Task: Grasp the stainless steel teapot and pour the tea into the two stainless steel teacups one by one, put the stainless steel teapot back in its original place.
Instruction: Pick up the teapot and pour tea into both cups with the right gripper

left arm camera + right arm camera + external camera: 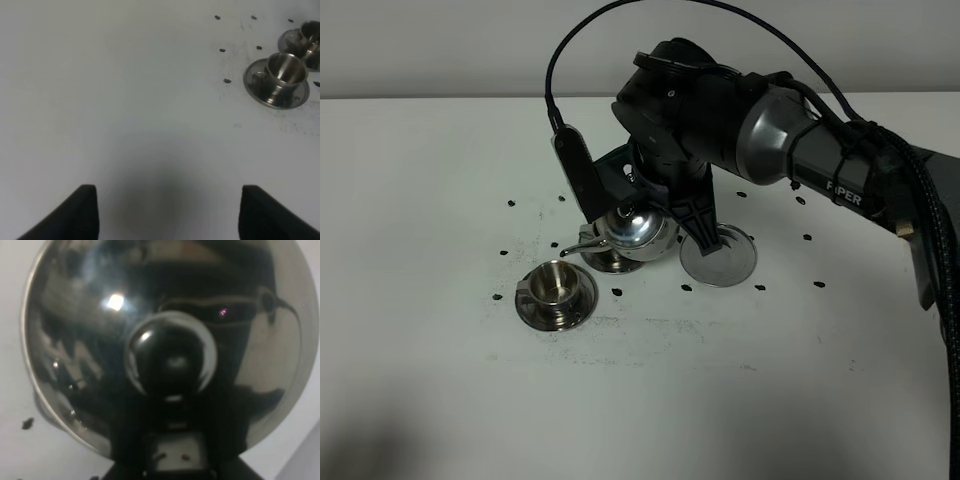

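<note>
My right gripper reaches across the middle and is shut on the stainless steel teapot, which hangs low over the table. Its thin spout points left. In the right wrist view the teapot's domed lid and knob fill the picture. One teacup stands on its saucer, front left of the spout tip. The other teacup shows only in the left wrist view. In the high view the teapot covers it and only its saucer peeks out. The empty saucer of the original place lies right of the teapot. My left gripper is open over bare table.
Small dark specks are scattered on the white table around the saucers. The right arm's grey forearm and its cable span the area behind the saucers.
</note>
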